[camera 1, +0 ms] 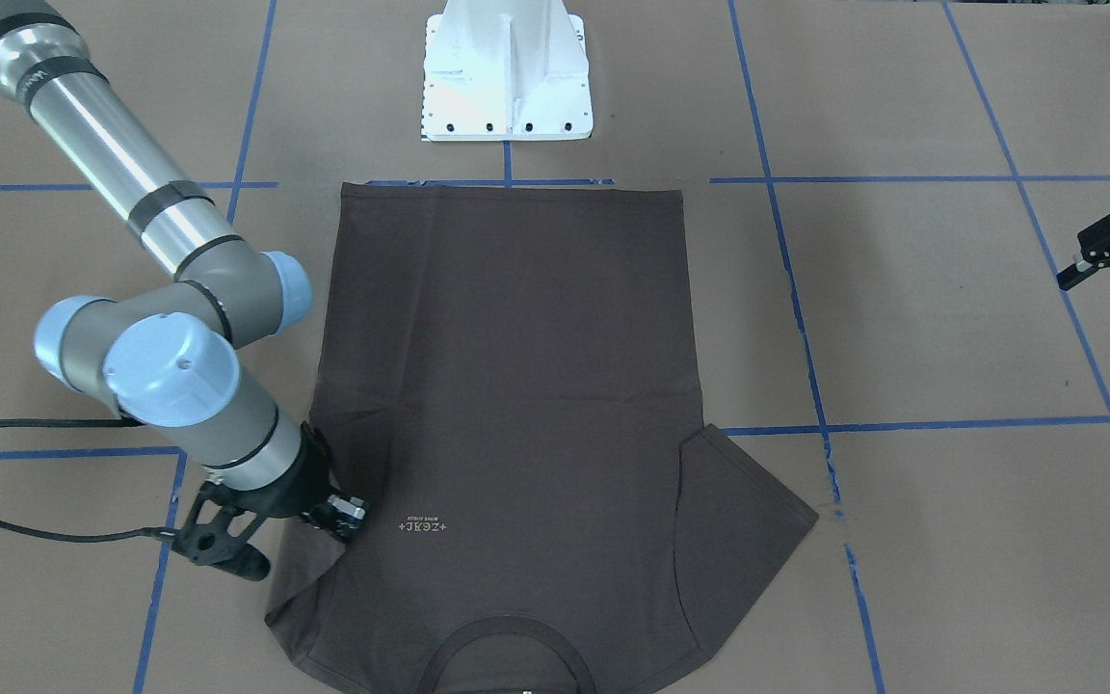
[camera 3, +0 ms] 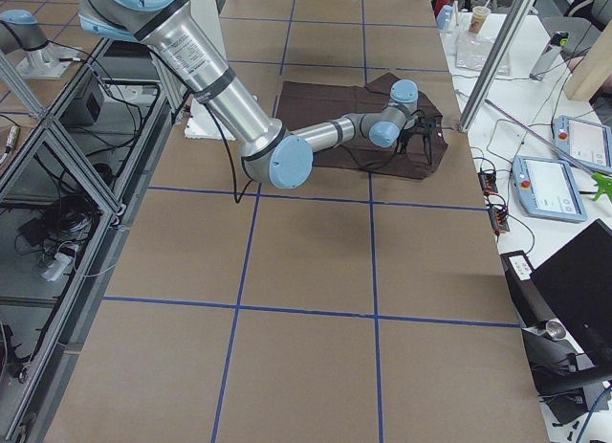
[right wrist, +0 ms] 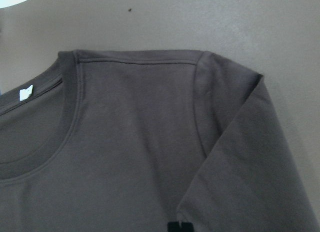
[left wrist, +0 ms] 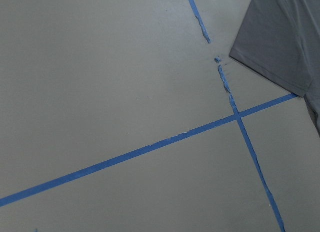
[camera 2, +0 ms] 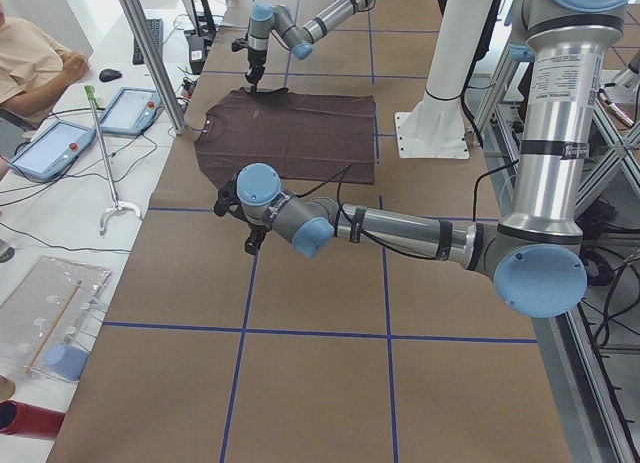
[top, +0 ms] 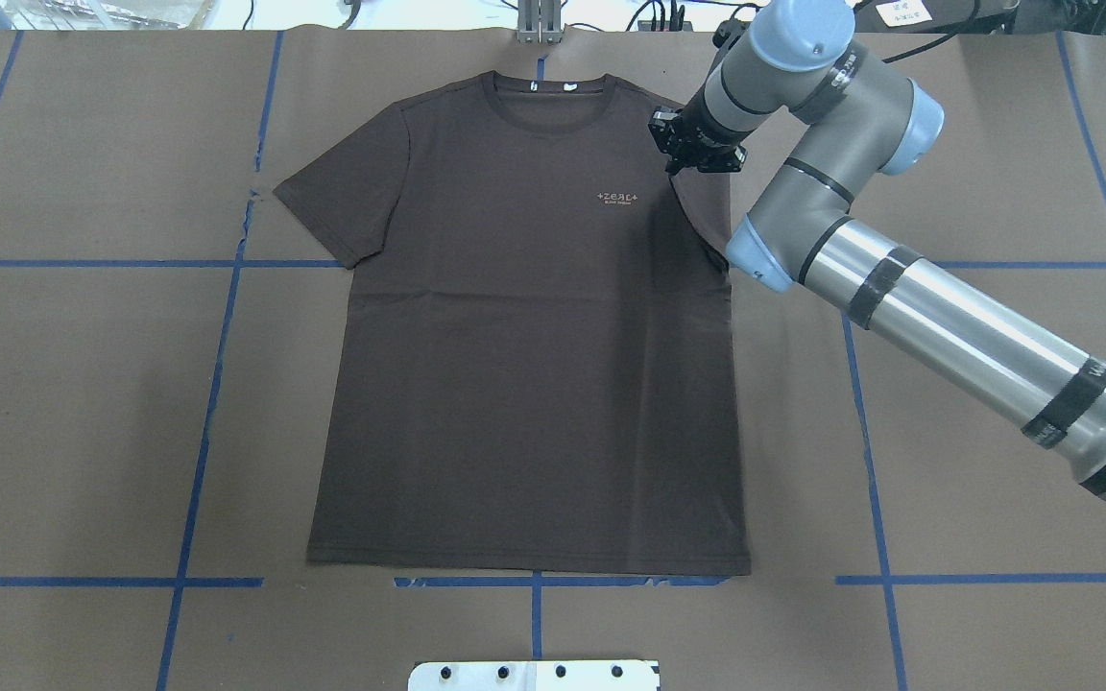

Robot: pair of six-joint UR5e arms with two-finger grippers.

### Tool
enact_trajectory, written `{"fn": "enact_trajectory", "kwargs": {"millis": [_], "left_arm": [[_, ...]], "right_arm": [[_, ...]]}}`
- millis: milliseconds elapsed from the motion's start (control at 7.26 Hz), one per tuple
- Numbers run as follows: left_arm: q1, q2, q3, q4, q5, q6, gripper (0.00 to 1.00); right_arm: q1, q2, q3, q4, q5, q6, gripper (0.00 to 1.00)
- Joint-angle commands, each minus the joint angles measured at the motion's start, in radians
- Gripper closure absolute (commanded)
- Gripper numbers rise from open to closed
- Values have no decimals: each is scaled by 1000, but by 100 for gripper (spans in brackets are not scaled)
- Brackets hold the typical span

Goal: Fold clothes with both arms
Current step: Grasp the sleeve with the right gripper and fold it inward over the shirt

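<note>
- Closest to the right wrist camera, the T-shirt (right wrist: 125,142) is filling most of that view, its ribbed collar curving at the left with a small white neck tag (right wrist: 26,92) showing.
- The right gripper (right wrist: 180,225) is pinching narrow on the hem of the sleeve on that side, which is lying doubled over the shirt's chest.
- The shirt is lying face up in the middle of the bench (camera 1: 902,318), its bottom hem pointing towards the white pedestal base (camera 1: 507,77) and its collar towards the operators' side.
- A pale chest logo (top: 618,198) is showing just beside the right gripper.
- The other sleeve (top: 342,202) is lying spread flat, its tip sitting near a crossing of blue tape lines (left wrist: 150,151).
- The right arm (top: 947,317) is reaching across the bench, its wrist hanging over the shirt's edge.
- The left arm (camera 2: 420,233) is stretching low over bare bench, well apart from the shirt.
- The left gripper (camera 1: 1109,289) is hanging with its two black fingers spread wide, holding nothing.
- Brown paper is covering the whole bench, and the blue tape is dividing it into large squares, frayed in places.
- An operator (camera 2: 30,58) in a pale top is sitting at a white side desk beyond the bench edge, with control pendants (camera 2: 45,148) lying beside an aluminium post (camera 2: 150,53).
</note>
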Motion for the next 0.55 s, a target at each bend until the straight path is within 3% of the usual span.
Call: {"fn": "enact_trajectory", "kwargs": {"millis": [0, 138, 413], "left_arm": [[-2, 0, -2, -3, 1, -4, 0], [0, -4, -2, -5, 5, -60, 0], [5, -21, -27, -6, 10, -141, 0]], "right_arm": [[-36, 41, -38, 1, -46, 21, 100], [-45, 43, -35, 6, -59, 19, 1], [-57, 28, 21, 5, -85, 22, 0]]}}
